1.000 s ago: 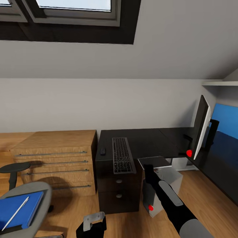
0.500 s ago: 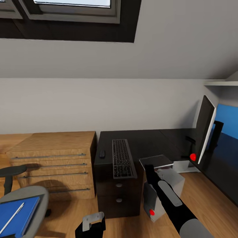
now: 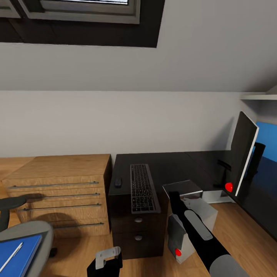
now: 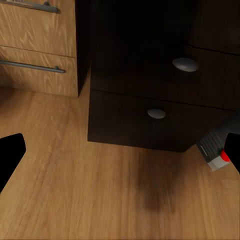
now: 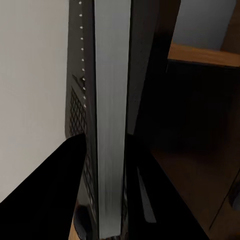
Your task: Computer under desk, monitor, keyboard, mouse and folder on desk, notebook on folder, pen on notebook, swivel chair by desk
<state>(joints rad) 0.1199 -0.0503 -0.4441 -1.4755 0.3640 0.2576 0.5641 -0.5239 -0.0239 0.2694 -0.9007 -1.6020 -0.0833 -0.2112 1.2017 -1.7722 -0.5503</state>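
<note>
Our right gripper [image 5: 105, 145] was closed on the notebook [image 3: 194, 215]. In the right wrist view its two black fingers [image 5: 47, 200] lay against either face of a thin grey edge of the notebook. The computer stood on the wooden floor [image 3: 246, 231], just beside the black drawer unit [image 3: 136, 227] and at the front edge of the desk [image 3: 181, 163]. We could not tell how far under the desk it reached.

Our left gripper [image 3: 105, 263] hung low in front of the drawers. In the left wrist view its fingers [image 4: 10, 155] stood wide apart with nothing between them, above bare floor. That view also caught the two round silver knobs [image 4: 185, 64] and a corner of the computer.

On the desk the keyboard [image 3: 144, 187] lay lengthwise over the drawer unit, with the mouse [image 3: 118, 182] just beside it on the side nearer the wooden cabinet [image 3: 57, 192]. The monitor [image 3: 243, 152] stood on the far wing of the desk, well apart from the keyboard and seen almost edge-on.

The swivel chair [image 3: 38, 234] sat at our lower left, apart from the desk and in front of the cabinet. The blue folder [image 3: 23, 254] lay on its seat, and the white pen [image 3: 10, 257] lay on the folder.
</note>
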